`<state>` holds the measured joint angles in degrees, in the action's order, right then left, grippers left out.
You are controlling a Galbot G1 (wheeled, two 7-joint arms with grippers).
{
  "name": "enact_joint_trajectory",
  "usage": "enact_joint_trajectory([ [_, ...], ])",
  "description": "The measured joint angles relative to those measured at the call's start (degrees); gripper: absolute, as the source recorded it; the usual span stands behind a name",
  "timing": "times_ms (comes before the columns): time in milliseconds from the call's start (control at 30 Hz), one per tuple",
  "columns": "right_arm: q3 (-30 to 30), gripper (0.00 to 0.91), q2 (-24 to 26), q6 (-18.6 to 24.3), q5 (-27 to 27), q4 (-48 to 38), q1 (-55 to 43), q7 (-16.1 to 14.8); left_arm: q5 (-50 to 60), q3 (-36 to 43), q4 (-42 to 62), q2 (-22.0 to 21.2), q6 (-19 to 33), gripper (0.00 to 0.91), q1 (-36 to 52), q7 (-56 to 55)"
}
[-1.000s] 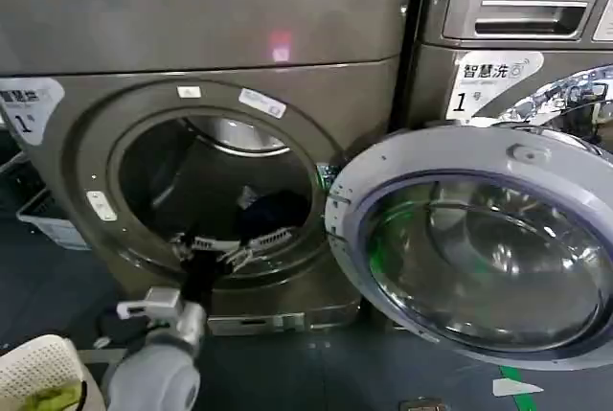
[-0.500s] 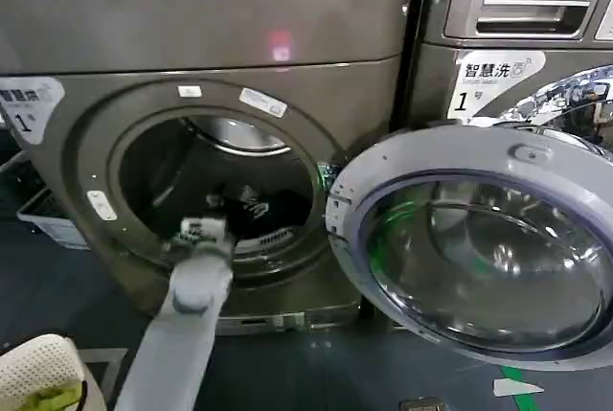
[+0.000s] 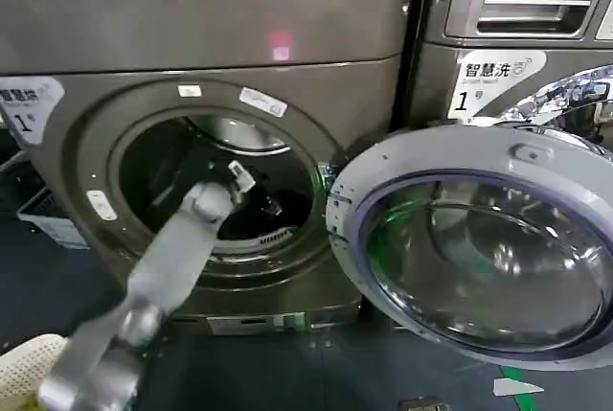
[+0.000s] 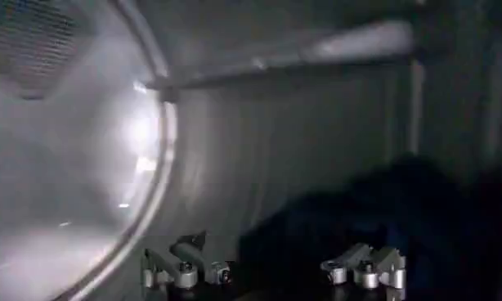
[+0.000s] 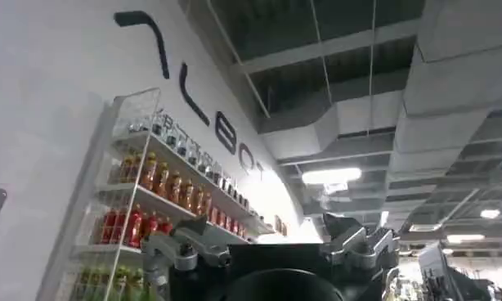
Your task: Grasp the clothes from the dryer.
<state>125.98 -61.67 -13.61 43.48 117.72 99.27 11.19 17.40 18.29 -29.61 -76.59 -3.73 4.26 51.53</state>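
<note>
Within the last second the left tool (image 3: 251, 193) had gone from the drum's lip deep into the dryer (image 3: 206, 57), its fingers spread wide just short of the dark clothes (image 4: 374, 217) heaped on the drum floor, so closing looked next.

Dim drum interior (image 4: 300, 147) — motion-blurred left arm (image 3: 144, 286), glare on the glass door (image 3: 479, 248).

dark blue-grey floor (image 3: 316, 373) carries the large bronze-grey front-loading dryer (image 3: 211, 37) toward its left side with the silver LG machine (image 3: 517, 9) just beside it on the right, a white perforated plastic basket (image 3: 24, 368) at the near-left corner, green-and-white tape marks (image 3: 512, 384) near-right.
</note>
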Motion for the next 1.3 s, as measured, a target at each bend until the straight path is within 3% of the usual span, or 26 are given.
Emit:
enact_joint_trajectory([
  [167, 0.1, 0.907, 0.0, 0.0, 0.0, -0.2, 0.2, -0.1, 0.4, 7.2, 5.4, -1.7, 1.6, 0.907, 4.3, 4.6],
  [200, 0.2, 0.907, 0.1, 0.0, 0.0, -0.2, 0.2, -0.1, 0.2, 8.5, 6.4, -2.2, 1.6, 0.865, 4.8, 5.2],
  [233, 0.2, 0.907, 0.1, 0.0, 0.0, -0.3, 0.2, -0.1, 0.2, 9.7, 7.5, -2.7, 1.6, 0.569, 5.2, 5.7],
  [267, 0.3, 0.907, 0.1, 0.0, 0.0, -0.4, 0.2, -0.1, 0.2, 10.7, 8.6, -3.3, 1.6, 0.216, 5.7, 6.3],
  [333, 0.3, 0.907, 0.0, 0.0, -0.1, -0.4, 0.2, -0.1, 0.2, 12.7, 10.5, -4.3, 1.6, 0.034, 6.2, 7.2],
  [367, 0.3, 0.907, 0.0, 0.0, -0.1, -0.5, 0.1, -0.1, 0.1, 13.4, 11.4, -4.8, 1.6, 0.000, 6.5, 7.4],
  [900, -0.1, 0.907, -1.1, 0.6, -0.4, -0.5, -0.2, 0.0, -2.5, 14.5, 12.5, -6.4, 1.8, 0.000, 7.3, 6.4],
  [1133, -0.9, 0.907, -1.2, 0.7, -0.9, -0.3, -0.7, 0.1, -2.3, 5.9, 7.3, -3.8, 0.0, 0.000, 2.6, -0.2],
  [1300, -2.0, 0.907, -1.2, 0.7, -1.4, 0.3, -1.2, 0.1, -3.4, -4.4, -1.0, -1.2, -4.9, 0.000, -3.5, -8.1],
])
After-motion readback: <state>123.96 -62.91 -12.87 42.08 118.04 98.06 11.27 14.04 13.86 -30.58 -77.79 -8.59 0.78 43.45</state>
